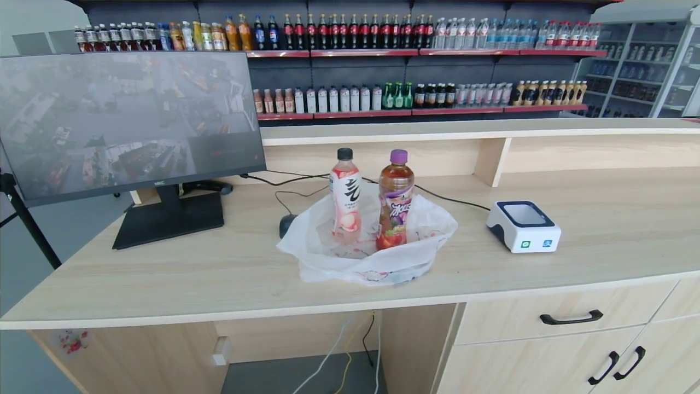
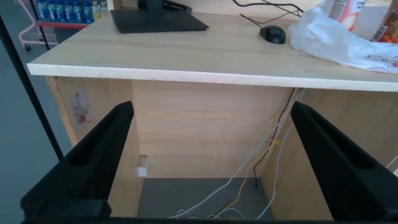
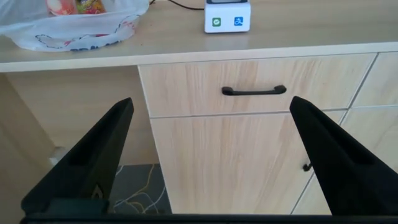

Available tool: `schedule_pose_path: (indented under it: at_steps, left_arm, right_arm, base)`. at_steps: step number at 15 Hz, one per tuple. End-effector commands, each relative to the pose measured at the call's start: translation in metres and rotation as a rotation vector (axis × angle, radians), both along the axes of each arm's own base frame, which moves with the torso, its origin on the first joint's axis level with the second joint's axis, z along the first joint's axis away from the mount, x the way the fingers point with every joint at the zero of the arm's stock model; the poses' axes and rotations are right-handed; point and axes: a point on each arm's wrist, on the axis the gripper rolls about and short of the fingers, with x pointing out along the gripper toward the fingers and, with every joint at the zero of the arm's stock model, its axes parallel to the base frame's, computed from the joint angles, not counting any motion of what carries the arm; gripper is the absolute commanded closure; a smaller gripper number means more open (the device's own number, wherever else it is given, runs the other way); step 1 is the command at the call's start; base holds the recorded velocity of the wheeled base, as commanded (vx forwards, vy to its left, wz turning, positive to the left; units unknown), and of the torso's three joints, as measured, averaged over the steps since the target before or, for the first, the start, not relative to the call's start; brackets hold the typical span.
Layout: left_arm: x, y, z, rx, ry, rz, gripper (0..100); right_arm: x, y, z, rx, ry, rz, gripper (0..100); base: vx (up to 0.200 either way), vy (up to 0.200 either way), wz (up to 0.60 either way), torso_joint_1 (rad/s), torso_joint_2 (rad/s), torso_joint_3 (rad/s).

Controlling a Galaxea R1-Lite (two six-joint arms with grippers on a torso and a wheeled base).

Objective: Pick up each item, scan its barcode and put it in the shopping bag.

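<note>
Two bottles stand upright inside the white shopping bag [image 1: 322,257] on the counter: a black-capped bottle with a white label [image 1: 345,191] and a purple-capped bottle [image 1: 395,200] beside it. The white barcode scanner [image 1: 523,226] sits to the right of the bag; it appears as scanner [image 3: 227,15] in the right wrist view. My left gripper [image 2: 208,158] is open in front of the counter, left of the bag [image 2: 339,34]. My right gripper [image 3: 211,158] is open too, low in front of the drawer, with nothing between its fingers.
A monitor [image 1: 126,120] on a black stand fills the counter's left side. A black mouse [image 1: 286,223] and its cable lie behind the bag. Drawer handle [image 3: 254,91] and cabinet doors face the right gripper. Cables [image 2: 261,168] hang in the open bay under the counter.
</note>
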Motion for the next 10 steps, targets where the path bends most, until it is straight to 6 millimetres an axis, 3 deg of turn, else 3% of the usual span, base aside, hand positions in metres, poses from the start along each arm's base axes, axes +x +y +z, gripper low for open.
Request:
schedule_pose_path:
  at_steps: [1, 10]
  left_arm:
    - [0.0000, 0.0000, -0.0001, -0.002, 0.000, 0.002, 0]
    - [0.0000, 0.0000, -0.0001, -0.003, 0.000, 0.003, 0]
  right_arm:
    - [0.0003, 0.0000, 0.0001, 0.000, 0.003, 0.001, 0]
    - [0.0003, 0.0000, 0.0001, 0.000, 0.003, 0.001, 0]
  base:
    - [0.000, -0.200, 0.00, -0.007, 0.00, -0.002]
    - [0.000, -0.200, 0.00, 0.002, 0.00, 0.003]
